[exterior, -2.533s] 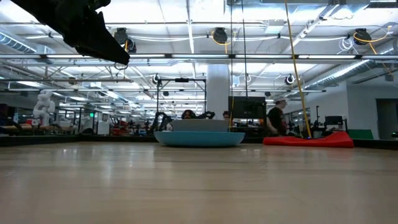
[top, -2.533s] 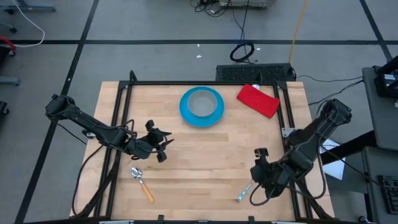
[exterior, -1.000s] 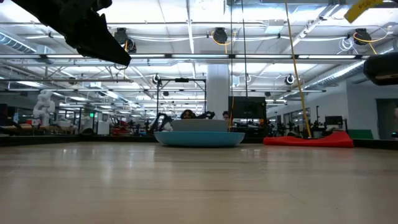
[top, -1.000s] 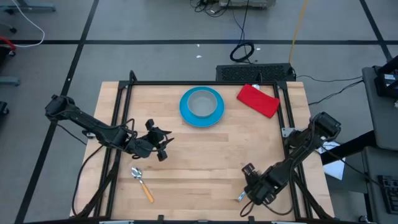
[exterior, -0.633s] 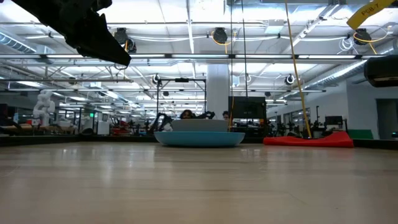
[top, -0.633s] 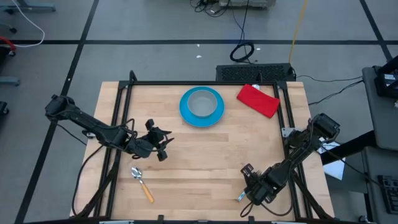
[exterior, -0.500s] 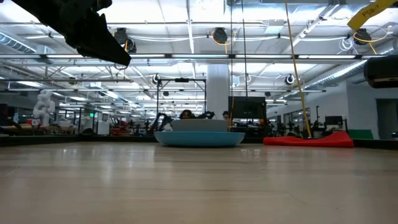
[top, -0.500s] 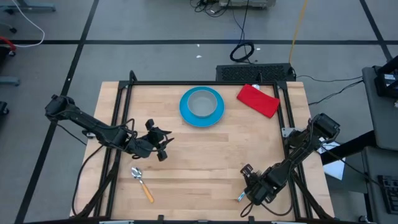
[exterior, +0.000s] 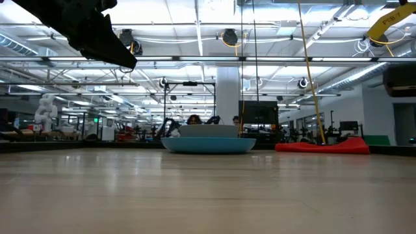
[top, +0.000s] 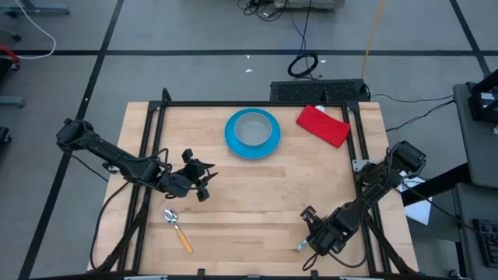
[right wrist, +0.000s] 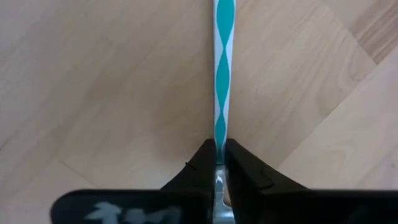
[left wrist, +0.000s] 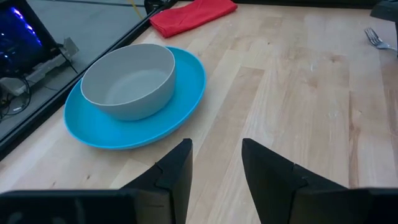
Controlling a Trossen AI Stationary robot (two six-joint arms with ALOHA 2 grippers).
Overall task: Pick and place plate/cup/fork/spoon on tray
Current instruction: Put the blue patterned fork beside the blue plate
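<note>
The blue plate (top: 252, 134) lies at the table's far middle, and the pale grey cup (top: 252, 128) stands in it; both also show in the left wrist view (left wrist: 134, 81). The orange-handled spoon (top: 177, 229) lies near the left front. The fork (top: 301, 243) lies at the right front; its handle is patterned teal and white (right wrist: 222, 68), and its silver tines (left wrist: 373, 37) show in the left wrist view. My right gripper (top: 313, 236) is shut on the fork. My left gripper (top: 204, 187) hovers open and empty left of centre. My right gripper pinches the fork's handle (right wrist: 219, 152) between its two fingers, at the end where the teal pattern meets the silver neck. The fingers come almost straight down onto the fork. The handle runs on ahead of them, flat along the tabletop.
A red cloth-like rectangle (top: 323, 124) lies at the far right, beside the plate. A black frame rail (top: 148, 155) runs along the table's left, far and right sides. Bare wood (top: 257, 202) lies between the two grippers.
My right gripper has gone toward the table's near edge and a little to the left, down to the fork, and has all but kept still there for the last second. The fork, spoon, plate and cup lie where they were.
</note>
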